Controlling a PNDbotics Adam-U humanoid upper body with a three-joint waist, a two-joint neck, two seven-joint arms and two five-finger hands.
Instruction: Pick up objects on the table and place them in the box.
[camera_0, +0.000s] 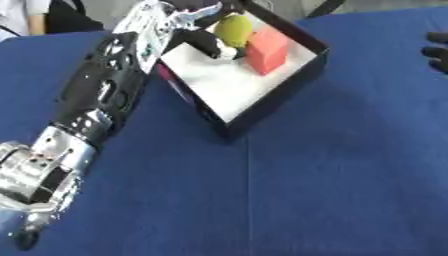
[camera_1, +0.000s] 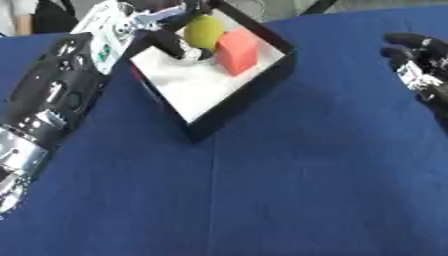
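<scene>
A black box (camera_0: 280, 100) with a white floor stands askew at the far middle of the blue table. Inside it, at the far end, lie a yellow-green rounded object (camera_0: 233, 29) and a salmon-red block (camera_0: 267, 50). My left arm stretches from the lower left up to the box's far left corner. There my left hand (camera_0: 175, 20) reaches into the box, with its fingers curled beside the yellow-green object and nothing in them. My right hand (camera_1: 416, 62) hovers open at the right edge, well away from the box.
A pink sliver (camera_0: 166, 75) shows against the box's left wall, partly hidden under my left forearm. Blue cloth (camera_0: 332, 190) covers the table in front and to the right of the box.
</scene>
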